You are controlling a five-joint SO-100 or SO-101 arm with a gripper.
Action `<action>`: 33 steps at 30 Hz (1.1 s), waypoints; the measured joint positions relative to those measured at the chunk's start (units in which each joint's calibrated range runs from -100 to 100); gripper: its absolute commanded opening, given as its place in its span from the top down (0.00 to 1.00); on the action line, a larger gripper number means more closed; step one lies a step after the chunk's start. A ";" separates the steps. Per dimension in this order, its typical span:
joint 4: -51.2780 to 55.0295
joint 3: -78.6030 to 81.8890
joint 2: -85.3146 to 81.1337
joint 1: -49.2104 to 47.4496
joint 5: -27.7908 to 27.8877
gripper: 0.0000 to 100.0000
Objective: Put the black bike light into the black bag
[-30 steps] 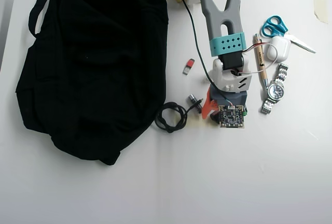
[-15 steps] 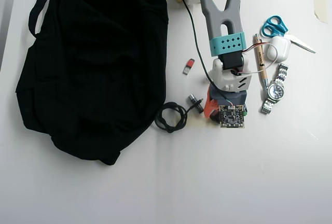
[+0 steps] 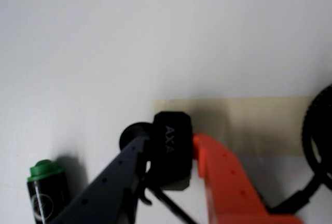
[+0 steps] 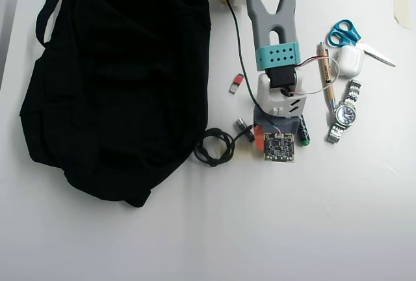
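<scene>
My gripper [image 3: 174, 154] is clamped on the light [image 3: 172, 149], the dark finger on one side and the orange finger on the other, so the small body sits square between them and should not slip. The light is down at the desk [image 3: 104, 37], over a strip of tape [image 3: 249, 123]; the green marker [image 3: 46, 187] lies just beside. In the overhead view my arm [image 4: 273, 34] hides the light; the bag [image 4: 117, 79] lies well apart to the left, so I judge that I must lift and carry it there.
</scene>
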 measured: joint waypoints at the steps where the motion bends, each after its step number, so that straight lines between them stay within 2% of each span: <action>1: 0.00 0.00 0.00 0.00 0.00 0.97; 17: 0.09 0.00 0.00 0.00 0.00 0.98; 33: 14.83 -9.22 0.17 -0.15 0.10 0.98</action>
